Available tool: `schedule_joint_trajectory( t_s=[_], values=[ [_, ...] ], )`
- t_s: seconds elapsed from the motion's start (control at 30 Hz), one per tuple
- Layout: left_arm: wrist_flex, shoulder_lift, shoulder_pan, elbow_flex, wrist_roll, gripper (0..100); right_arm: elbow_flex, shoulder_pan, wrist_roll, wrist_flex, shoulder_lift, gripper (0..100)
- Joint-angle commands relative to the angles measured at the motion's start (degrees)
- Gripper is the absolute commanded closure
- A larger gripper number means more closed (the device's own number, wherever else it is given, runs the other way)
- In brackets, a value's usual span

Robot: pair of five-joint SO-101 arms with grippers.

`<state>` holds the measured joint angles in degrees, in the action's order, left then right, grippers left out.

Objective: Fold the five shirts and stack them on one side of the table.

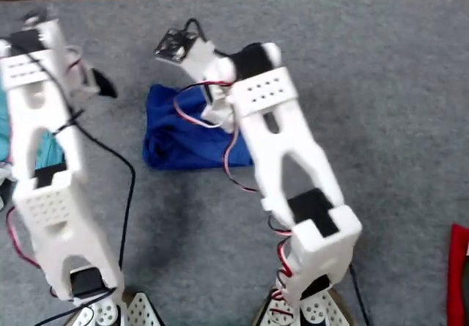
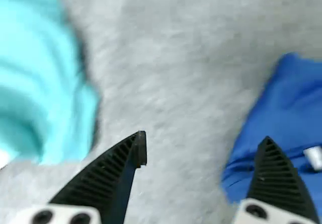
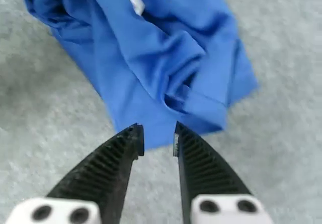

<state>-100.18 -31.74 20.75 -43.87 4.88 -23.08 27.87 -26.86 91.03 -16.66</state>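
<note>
Early days, I reckon: rumpled royal-blue fabric shirt (image 1: 187,132) roughly folded mid-table, turquoise fabric shirt (image 1: 6,132) sitting at 9 o'clock. Left gripper (image 2: 204,143) spread wide, right gripper (image 3: 157,133) barely apart, both empty.

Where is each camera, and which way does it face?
High view: fixed overhead, looking down on table, both arms, blue shirt.
Left wrist view: on left arm, facing table past open left pincer, turquoise shirt alongside.
Right wrist view: on right arm, facing blue shirt past right pincer.
Shared: blue shirt, in all three.
</note>
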Motion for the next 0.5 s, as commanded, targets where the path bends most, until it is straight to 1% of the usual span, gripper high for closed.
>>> schedule_joint_trajectory(
  t_s=[0.0, 0.1, 0.23, 0.47],
  values=[
    [-0.62, 9.19, 4.57, 9.32, 2.64, 66, -4.44, 2.86, 1.93, -1.76, -4.18, 87.5],
    [-0.53, 13.23, 7.91, 14.68, 3.16, 66, -9.27, 4.00, 2.02, -2.02, -9.80, 87.5],
    [-0.53, 16.22, 10.90, 17.05, 3.16, 66, -17.98, 4.62, 2.64, -1.49, -17.80, 87.5],
    [-0.53, 17.01, 11.87, 17.14, 3.16, 66, -30.73, 4.35, 2.90, 1.32, -30.29, 87.6]
  ],
)
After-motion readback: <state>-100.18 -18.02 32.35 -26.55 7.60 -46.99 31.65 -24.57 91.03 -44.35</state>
